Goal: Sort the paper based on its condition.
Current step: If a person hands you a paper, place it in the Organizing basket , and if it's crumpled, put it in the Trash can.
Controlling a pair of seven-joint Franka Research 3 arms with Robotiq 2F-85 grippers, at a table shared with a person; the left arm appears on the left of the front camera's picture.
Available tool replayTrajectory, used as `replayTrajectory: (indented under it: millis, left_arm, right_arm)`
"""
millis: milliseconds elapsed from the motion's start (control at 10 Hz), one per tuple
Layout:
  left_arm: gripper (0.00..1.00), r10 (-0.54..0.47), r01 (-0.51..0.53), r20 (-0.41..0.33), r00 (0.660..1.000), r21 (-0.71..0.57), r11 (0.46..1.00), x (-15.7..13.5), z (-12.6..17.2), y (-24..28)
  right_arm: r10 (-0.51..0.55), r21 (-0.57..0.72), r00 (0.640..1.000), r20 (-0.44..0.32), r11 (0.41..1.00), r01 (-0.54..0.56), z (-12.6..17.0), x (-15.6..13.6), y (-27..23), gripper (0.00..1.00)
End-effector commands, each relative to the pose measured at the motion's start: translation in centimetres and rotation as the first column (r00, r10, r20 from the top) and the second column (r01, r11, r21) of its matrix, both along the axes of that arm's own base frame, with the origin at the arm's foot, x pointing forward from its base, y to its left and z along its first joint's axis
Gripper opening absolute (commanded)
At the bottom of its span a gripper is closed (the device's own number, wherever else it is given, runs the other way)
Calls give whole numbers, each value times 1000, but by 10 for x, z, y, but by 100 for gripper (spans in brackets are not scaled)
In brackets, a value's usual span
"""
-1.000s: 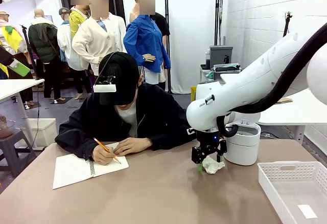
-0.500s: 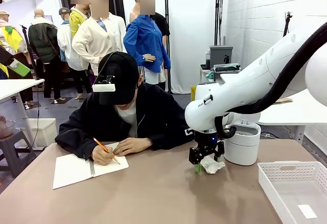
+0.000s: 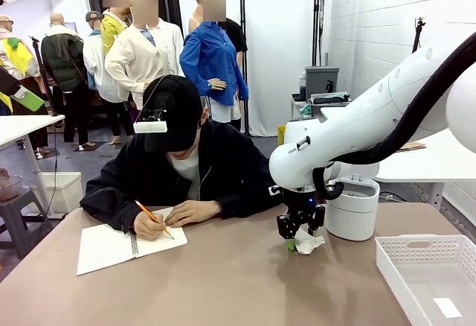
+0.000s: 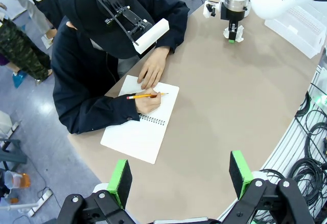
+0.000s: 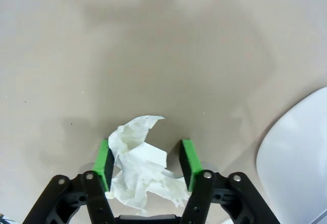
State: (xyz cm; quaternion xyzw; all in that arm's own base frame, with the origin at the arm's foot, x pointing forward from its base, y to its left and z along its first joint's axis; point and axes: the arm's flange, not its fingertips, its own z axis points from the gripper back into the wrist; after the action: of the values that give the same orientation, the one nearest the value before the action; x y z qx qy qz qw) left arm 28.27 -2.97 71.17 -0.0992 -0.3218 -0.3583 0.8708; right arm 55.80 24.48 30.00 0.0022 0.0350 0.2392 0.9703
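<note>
A wrinkly wad of paper point(image 3: 308, 242) lies on the brown table point(image 3: 245, 289) beside a white bin. My right gripper point(image 3: 297, 245) points straight down over it. In the right wrist view the wad of paper point(image 5: 143, 170) sits between the green pads point(image 5: 104, 162); it touches one pad, and a narrow gap shows at the other. The jaws stand partly closed around it, and the wad still rests on the table. My left gripper point(image 4: 180, 178) hangs open and empty, high above the near side of the table.
A person across the table writes with a pencil point(image 3: 152, 218) in a white spiral notebook point(image 3: 123, 248). The white bin point(image 3: 353, 207) stands just right of the wad. A white slotted basket point(image 3: 431, 274) sits at the near right corner.
My right gripper has dropped slightly onto the wad and its jaws have narrowed around it. The person keeps writing.
</note>
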Motion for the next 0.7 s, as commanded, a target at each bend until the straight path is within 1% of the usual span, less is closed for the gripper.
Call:
replayTrajectory:
  millis: [0,100,300,500,600]
  left_arm:
    - [100,7,-7,1,1000,4,1000,0,0,1]
    - [100,7,-7,1,1000,4,1000,0,0,1]
    - [100,7,-7,1,1000,4,1000,0,0,1]
    - [100,7,-7,1,1000,4,1000,0,0,1]
    - [100,7,-7,1,1000,4,1000,0,0,1]
  right_arm:
    - [-2,19,1000,-14,1000,2,-3,-2,0,31]
    - [-10,16,1000,-1,1000,10,2,-3,2,31]
    - [-33,23,999,-23,999,33,16,-12,12,31]
    - [-52,51,998,-32,997,53,50,-32,28,31]
    - [-57,54,998,-15,997,58,75,-43,36,31]
